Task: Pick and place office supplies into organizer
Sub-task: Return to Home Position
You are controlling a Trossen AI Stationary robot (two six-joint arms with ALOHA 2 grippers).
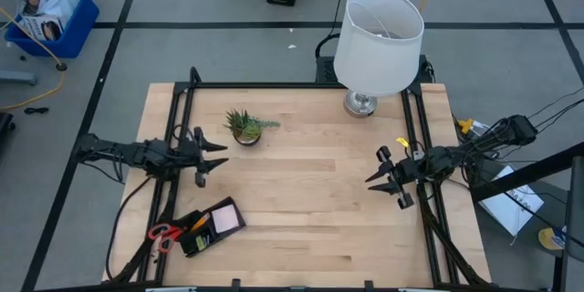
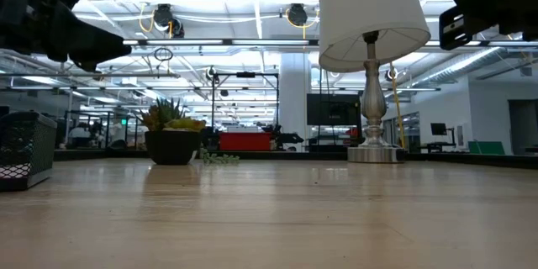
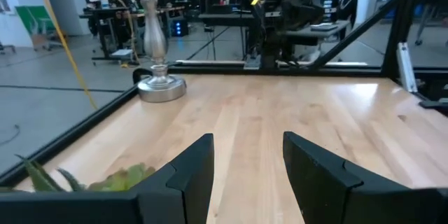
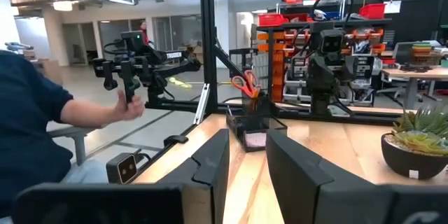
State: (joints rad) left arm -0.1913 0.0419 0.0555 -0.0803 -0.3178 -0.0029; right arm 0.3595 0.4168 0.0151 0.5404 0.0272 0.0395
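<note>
Near the left arm's corner of the pale wooden worktop sits the black compartmented wire-mesh organizer, its long axis slanting across that corner, holding the pink square sticky-note pad and the red-handled scissors. The left claw hovers just beyond it, empty and partly open. It is far nearer than the right claw, which is mostly closed and empty at the opposite edge, so homing likely needs no reach toward the tray.

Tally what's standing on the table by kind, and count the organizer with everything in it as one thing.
Lamp: 1
Potted plant: 1
Organizer: 1
Total: 3
</note>
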